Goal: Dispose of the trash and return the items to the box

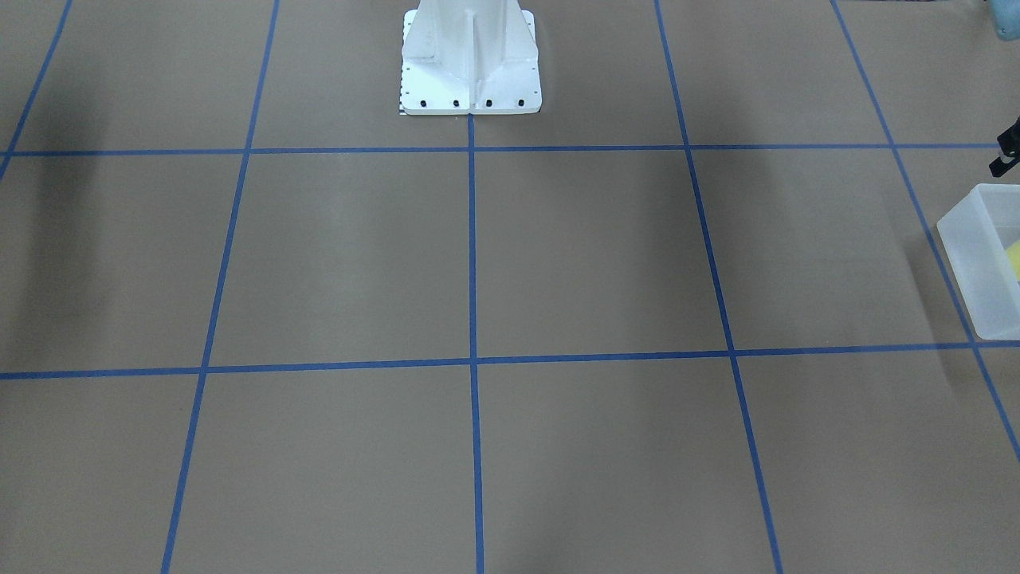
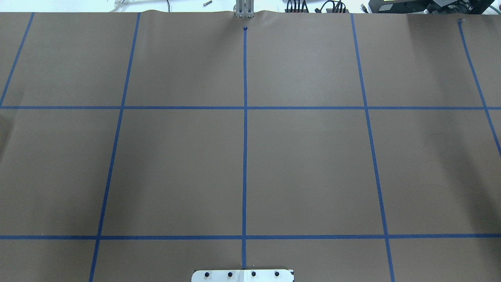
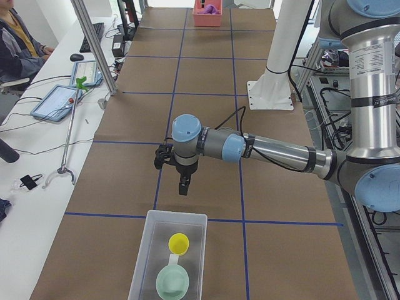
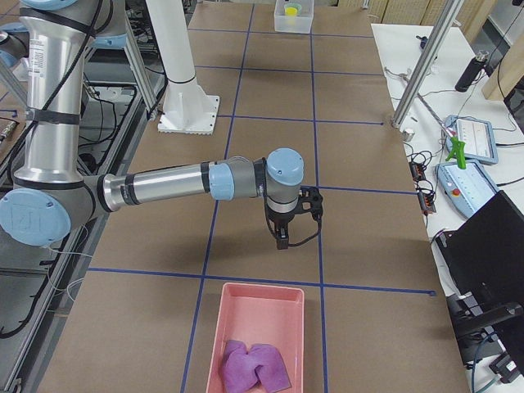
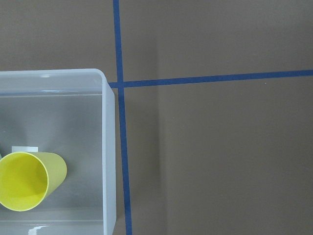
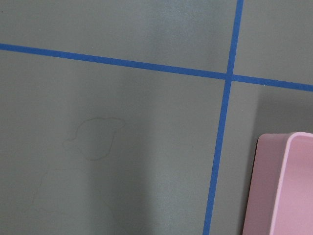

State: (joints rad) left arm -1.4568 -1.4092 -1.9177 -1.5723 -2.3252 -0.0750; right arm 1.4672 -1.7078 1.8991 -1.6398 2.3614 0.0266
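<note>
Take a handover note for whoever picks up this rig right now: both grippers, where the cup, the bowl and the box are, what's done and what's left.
Left gripper: hangs above the table just short of the box. Only the side view shows it well, so I cannot tell whether it is open or shut.
Right gripper: hangs above the table near the pink bin. I cannot tell its state either.
Yellow cup and mint bowl: both inside the box, next to each other.
Purple crumpled material: lies in the pink bin.
Done: the items look returned and the trash seems binned.
Left: probably only retracting the arms.
</note>
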